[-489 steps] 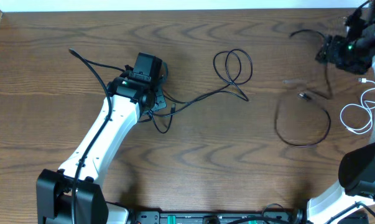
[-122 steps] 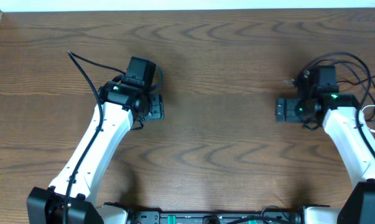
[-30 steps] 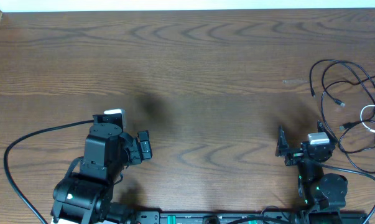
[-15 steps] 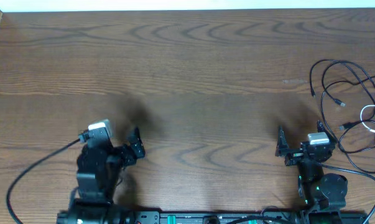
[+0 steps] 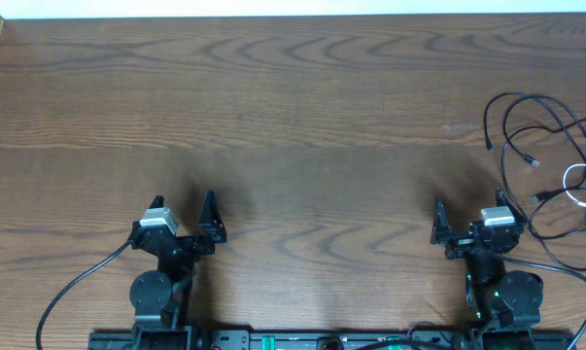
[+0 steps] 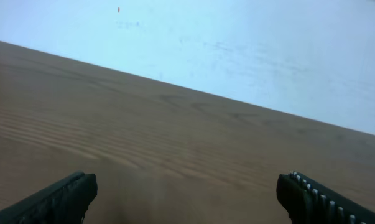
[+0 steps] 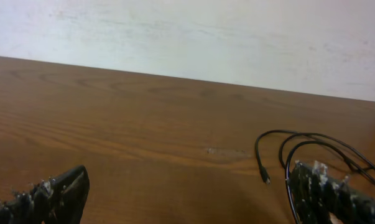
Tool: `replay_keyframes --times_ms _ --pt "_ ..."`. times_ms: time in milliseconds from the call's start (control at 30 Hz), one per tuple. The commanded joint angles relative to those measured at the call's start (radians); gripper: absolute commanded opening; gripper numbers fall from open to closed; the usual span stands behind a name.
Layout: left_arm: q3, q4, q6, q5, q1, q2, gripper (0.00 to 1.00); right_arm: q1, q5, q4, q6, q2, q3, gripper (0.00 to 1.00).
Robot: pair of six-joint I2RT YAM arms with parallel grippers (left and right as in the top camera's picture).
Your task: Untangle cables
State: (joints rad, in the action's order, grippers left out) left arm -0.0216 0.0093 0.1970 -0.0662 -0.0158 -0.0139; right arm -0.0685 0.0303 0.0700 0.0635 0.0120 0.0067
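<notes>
The cables lie in a loose pile at the table's far right edge. The black cable (image 5: 488, 122) makes several loops there, and the white cable (image 5: 570, 173) curls beside it, partly cut off by the frame. In the right wrist view a black cable (image 7: 280, 131) loop with its small plug lies ahead on the right, near the right fingertip. My left gripper (image 5: 181, 219) (image 6: 187, 199) is open over bare wood at the near left. My right gripper (image 5: 470, 222) (image 7: 187, 199) is open at the near right, just left of the cable pile, with nothing between its fingers.
The wooden table (image 5: 302, 117) runs to a pale wall behind. Both arms are folded at the near edge, each trailing a thick black arm wire (image 5: 74, 285) across the tabletop.
The left arm has drawn back toward the near edge and turned its gripper to face away from me. The right arm and the cables have not moved in the last second.
</notes>
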Motion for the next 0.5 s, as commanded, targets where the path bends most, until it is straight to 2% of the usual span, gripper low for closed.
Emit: replay_keyframes --times_ms 0,100,467 --pt "0.018 -0.001 -0.087 -0.005 0.011 0.013 0.98 0.002 0.005 0.005 0.013 -0.006 -0.001 0.99" --pt "0.018 -0.082 -0.136 -0.004 0.011 0.013 0.98 0.002 0.005 0.005 0.013 -0.006 -0.001 0.99" --pt "0.018 -0.076 -0.133 -0.004 0.01 0.013 0.98 0.002 0.005 0.005 0.013 -0.006 -0.001 0.99"
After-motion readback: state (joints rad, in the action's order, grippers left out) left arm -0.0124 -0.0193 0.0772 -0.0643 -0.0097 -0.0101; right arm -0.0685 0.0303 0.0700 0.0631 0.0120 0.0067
